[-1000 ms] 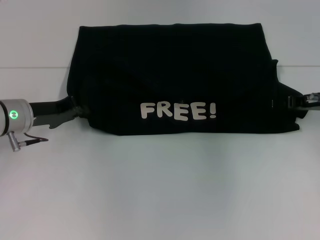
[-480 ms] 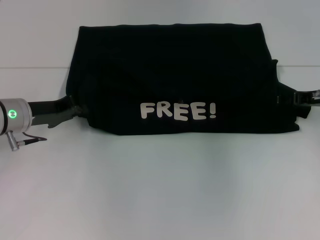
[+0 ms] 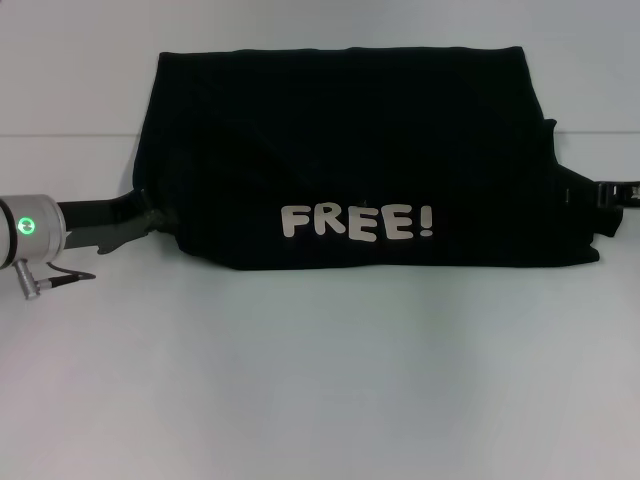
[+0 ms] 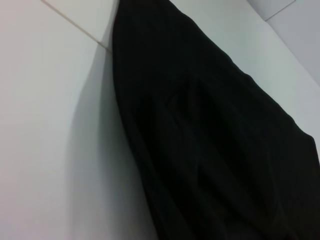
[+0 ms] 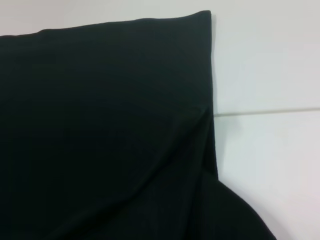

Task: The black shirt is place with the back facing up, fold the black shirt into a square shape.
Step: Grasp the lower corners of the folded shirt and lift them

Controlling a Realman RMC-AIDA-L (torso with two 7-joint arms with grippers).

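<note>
The black shirt (image 3: pixel 350 150) is lying folded into a wide band across the far middle of the white bench (image 3: pixel 320 380), with the cream "FREE!" lettering (image 3: pixel 356 222) showing on top near its front edge. The left claw (image 3: pixel 150 218) is reaching in low from the left side and is touching the shirt's lower left corner; its fingers are closed, pinching the cloth, and the tips are merging with the dark fabric. The right claw (image 3: pixel 590 198) is sitting at the shirt's right end, just at the picture's edge, where a sleeve is bulging out; its fingers are lost against the black cloth, so I cannot tell their state.

The head view is giving the whole outline of the shirt and both arms. The left wrist view is showing only a close slope of black fabric (image 4: pixel 215 145) with soft creases, rising off the bench beside a thin seam line in the surface. The right wrist view is showing a flat folded layer with a sharp corner (image 5: pixel 207 14) and a lower rounded fold beneath it, details that the head view is not making plain. Neither wrist view is showing any fingers.

A silver wrist cuff with a green light (image 3: pixel 27 227) is sitting behind the left claw, with a thin cable (image 3: pixel 65 277) trailing below it.
</note>
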